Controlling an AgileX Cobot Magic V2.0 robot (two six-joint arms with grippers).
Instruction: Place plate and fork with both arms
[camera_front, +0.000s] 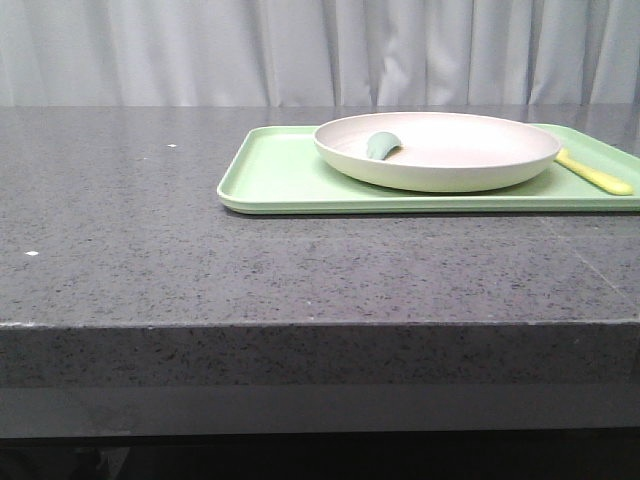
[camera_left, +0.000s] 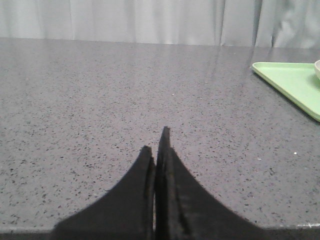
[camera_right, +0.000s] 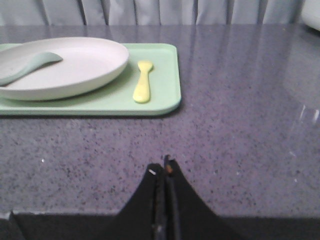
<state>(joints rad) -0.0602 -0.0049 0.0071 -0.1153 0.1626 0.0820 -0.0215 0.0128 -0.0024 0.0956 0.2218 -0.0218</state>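
Note:
The cream plate (camera_front: 438, 150) lies on a light-green tray (camera_front: 280, 180) at the right of the table, with a grey-green utensil (camera_front: 382, 145) resting in it. The pale yellow fork (camera_front: 595, 175) lies on the tray just right of the plate. In the right wrist view the plate (camera_right: 75, 65) and fork (camera_right: 143, 86) lie well ahead of my right gripper (camera_right: 162, 167), which is shut and empty near the table's front edge. My left gripper (camera_left: 156, 142) is shut and empty over bare table, the tray's corner (camera_left: 290, 82) far off to its side. Neither gripper shows in the front view.
The dark speckled table (camera_front: 130, 230) stretches bare to the left of the tray. Its front edge (camera_front: 300, 325) runs across the front view. A grey curtain (camera_front: 300, 50) hangs behind the table.

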